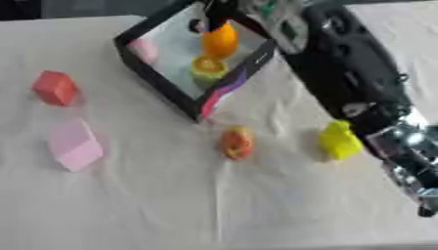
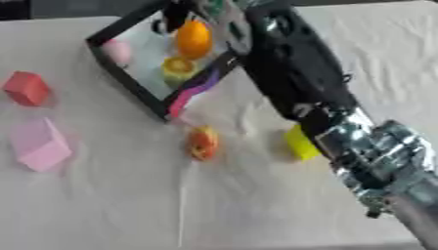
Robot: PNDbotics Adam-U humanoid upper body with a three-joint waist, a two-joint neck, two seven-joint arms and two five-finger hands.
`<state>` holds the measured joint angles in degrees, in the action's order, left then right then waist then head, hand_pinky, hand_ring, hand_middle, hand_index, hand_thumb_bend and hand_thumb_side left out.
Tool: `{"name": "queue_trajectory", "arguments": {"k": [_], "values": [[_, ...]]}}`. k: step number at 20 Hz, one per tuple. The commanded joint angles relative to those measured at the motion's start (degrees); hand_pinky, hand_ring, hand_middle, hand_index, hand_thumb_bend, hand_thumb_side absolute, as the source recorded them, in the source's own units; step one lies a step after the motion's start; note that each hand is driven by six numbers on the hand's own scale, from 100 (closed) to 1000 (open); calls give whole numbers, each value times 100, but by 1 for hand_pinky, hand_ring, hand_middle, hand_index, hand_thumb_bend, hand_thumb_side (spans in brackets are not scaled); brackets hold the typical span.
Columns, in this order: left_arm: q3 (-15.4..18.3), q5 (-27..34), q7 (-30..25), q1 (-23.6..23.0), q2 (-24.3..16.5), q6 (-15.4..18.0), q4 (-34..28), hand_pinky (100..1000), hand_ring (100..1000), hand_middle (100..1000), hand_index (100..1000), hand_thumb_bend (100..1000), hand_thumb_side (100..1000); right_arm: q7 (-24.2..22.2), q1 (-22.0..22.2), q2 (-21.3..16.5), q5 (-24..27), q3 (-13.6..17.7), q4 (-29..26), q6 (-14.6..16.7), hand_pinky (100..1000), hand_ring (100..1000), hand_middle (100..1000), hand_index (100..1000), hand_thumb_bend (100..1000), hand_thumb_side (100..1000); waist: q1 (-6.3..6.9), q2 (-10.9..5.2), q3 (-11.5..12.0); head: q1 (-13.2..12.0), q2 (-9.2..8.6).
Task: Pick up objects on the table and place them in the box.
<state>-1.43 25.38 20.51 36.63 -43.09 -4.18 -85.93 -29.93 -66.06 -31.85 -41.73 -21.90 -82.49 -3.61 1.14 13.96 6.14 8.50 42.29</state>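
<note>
A black-rimmed box (image 1: 157, 80) with a pale floor stands at the top centre. My right arm (image 1: 342, 73) reaches in from the lower right, and its hand (image 1: 212, 17) hangs over the box, dark fingers open above an orange round object (image 1: 220, 41). Inside the box lie a pink object (image 1: 143, 49) and a yellow-green piece with an orange top (image 1: 208, 68). On the cloth lie a red block (image 1: 54, 88), a pink block (image 1: 75, 145), a small orange-red object (image 1: 237, 142) and a yellow object (image 1: 340, 140). The left hand does not show.
A creased white cloth (image 1: 171, 205) covers the table. My right forearm crosses above the right part of the table, just over the yellow object. The table's far edge runs behind the box.
</note>
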Motion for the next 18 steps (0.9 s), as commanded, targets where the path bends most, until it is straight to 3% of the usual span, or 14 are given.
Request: {"name": "queue_trajectory", "arguments": {"k": [1,5,7,12,18], "values": [[103,-25,44,13,-311,13,-16,777,866,806,881,317,676,-314,262,-1101,917,103,-1109,-482,813,804,776,854,525,117,-75,-229,-55,-98,34],[114,-42,58,-11,-310,28,-19,775,866,806,881,318,675,-325,1289,-2223,1781,448,-2653,-987,810,800,771,838,530,127,-102,-208,-155,-130,61],[135,-42,78,-52,-290,49,-61,775,866,807,881,320,675,-185,1833,-2612,2114,663,-3074,-1096,810,800,770,838,530,128,-102,-197,-177,-188,85],[211,-80,172,-225,-232,91,-256,775,867,808,881,325,670,328,2951,-3139,2406,993,-3206,-784,811,801,777,846,535,139,-61,-195,-171,-467,93],[298,-124,266,-443,-207,100,-479,774,866,807,881,325,668,865,4082,-3218,2372,1246,-3210,-613,810,798,775,854,541,154,-53,-232,-153,-597,54]]}}
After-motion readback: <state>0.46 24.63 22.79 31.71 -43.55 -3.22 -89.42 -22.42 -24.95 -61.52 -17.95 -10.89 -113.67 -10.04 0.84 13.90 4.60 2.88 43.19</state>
